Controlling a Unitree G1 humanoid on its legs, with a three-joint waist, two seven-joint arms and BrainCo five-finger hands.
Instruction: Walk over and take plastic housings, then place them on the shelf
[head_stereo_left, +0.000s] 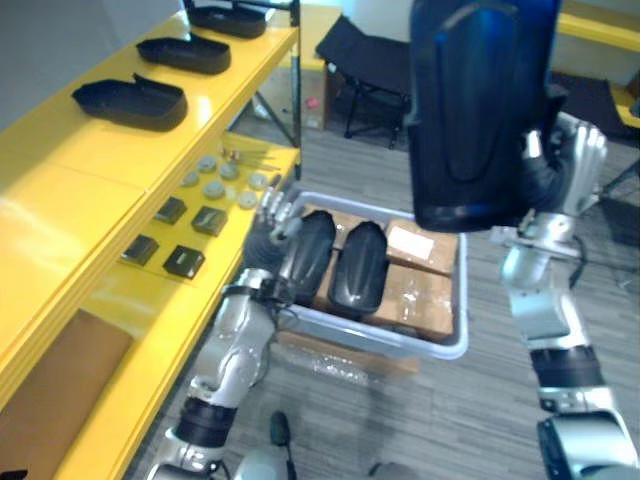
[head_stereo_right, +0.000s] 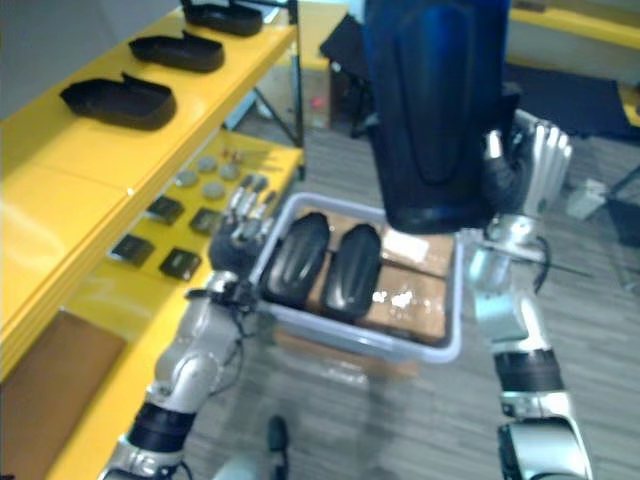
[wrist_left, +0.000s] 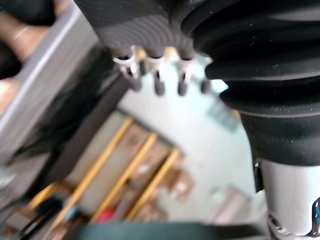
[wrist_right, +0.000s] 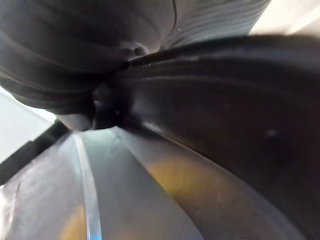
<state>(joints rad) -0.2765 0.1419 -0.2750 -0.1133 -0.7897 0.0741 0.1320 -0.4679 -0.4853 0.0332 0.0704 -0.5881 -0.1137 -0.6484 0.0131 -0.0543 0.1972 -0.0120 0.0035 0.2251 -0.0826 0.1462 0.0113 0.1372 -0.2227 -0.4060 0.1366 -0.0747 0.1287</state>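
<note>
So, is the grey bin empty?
No, a left housing and a right housing, both black, lie side by side in the grey bin.

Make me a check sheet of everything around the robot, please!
Surface: yellow shelf, top level partly bare.
Job's things: three shelf housings on the top level; two bin housings side by side in the grey bin, on cardboard boxes; one held housing raised high.
Clutter: grey discs and dark square parts on the lower level.
Hands: right hand curled round the held housing; left hand open, by the bin's shelf-side rim.
Cables: a thin dark one by the right wrist.
Surroundings: grey floor; dark chair-like frame behind.
</note>
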